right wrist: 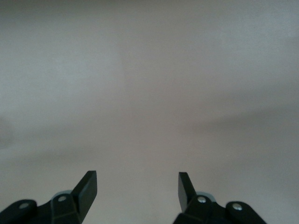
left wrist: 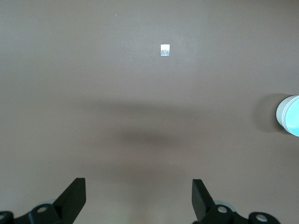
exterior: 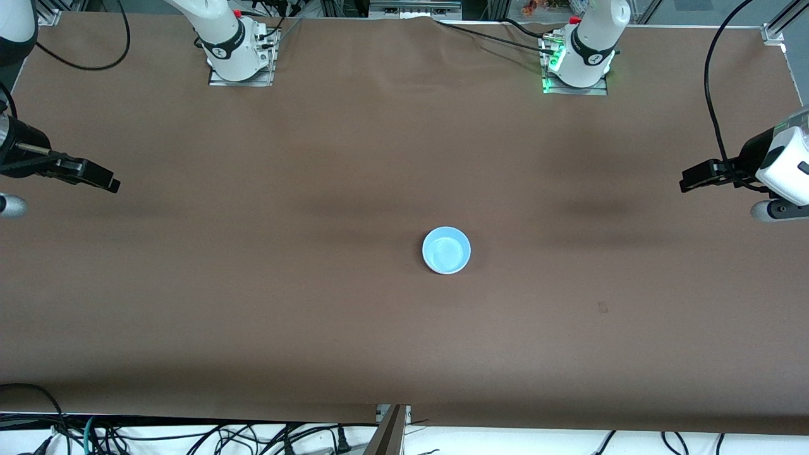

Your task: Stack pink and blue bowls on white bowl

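Note:
A light blue bowl [exterior: 446,250] sits upright near the middle of the brown table [exterior: 253,303]. Its edge also shows in the left wrist view [left wrist: 290,115], where its outer side looks whitish. No separate pink or white bowl is in view; whether they lie under the blue one I cannot tell. My left gripper [exterior: 686,183] hangs open and empty over the left arm's end of the table, its fingers wide apart [left wrist: 138,182]. My right gripper [exterior: 114,185] hangs open and empty over the right arm's end [right wrist: 138,175]. Both are well away from the bowl.
A small pale square mark [left wrist: 164,50] lies on the table toward the left arm's end, faint in the front view [exterior: 602,307]. Cables run along the table's edge by the arm bases [exterior: 240,57] and below the edge nearest the front camera.

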